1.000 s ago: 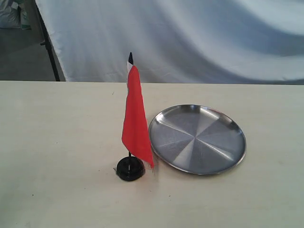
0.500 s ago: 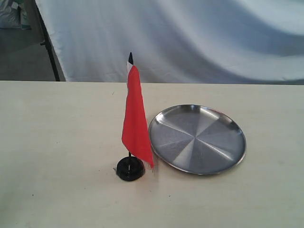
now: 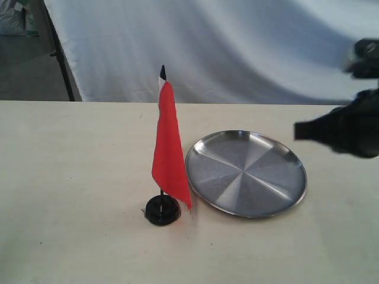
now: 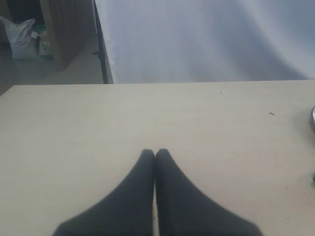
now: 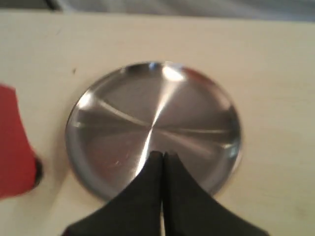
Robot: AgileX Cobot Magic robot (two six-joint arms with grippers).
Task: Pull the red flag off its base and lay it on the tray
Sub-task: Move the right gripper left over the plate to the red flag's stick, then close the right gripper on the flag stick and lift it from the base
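Note:
The red flag [image 3: 170,148] stands upright on its thin black stick in the small round black base [image 3: 162,209], just left of the steel tray [image 3: 246,173]. My right gripper [image 3: 299,131] reaches in from the right edge, blurred, above the tray's right side and apart from the flag. The right wrist view shows the right gripper [image 5: 163,155] shut and empty over the tray [image 5: 98,98], with the red flag [image 5: 14,142] at the frame's edge. My left gripper [image 4: 155,152] is shut and empty over bare table; it is out of the exterior view.
A pale wooden table [image 3: 71,177] carries everything. A white cloth backdrop [image 3: 237,47] hangs behind it, with a dark stand leg [image 3: 59,53] at the back left. A sliver of the tray's rim [image 4: 312,118] shows in the left wrist view.
My right arm has come into the exterior view from the right edge. The flag, base and tray have not moved.

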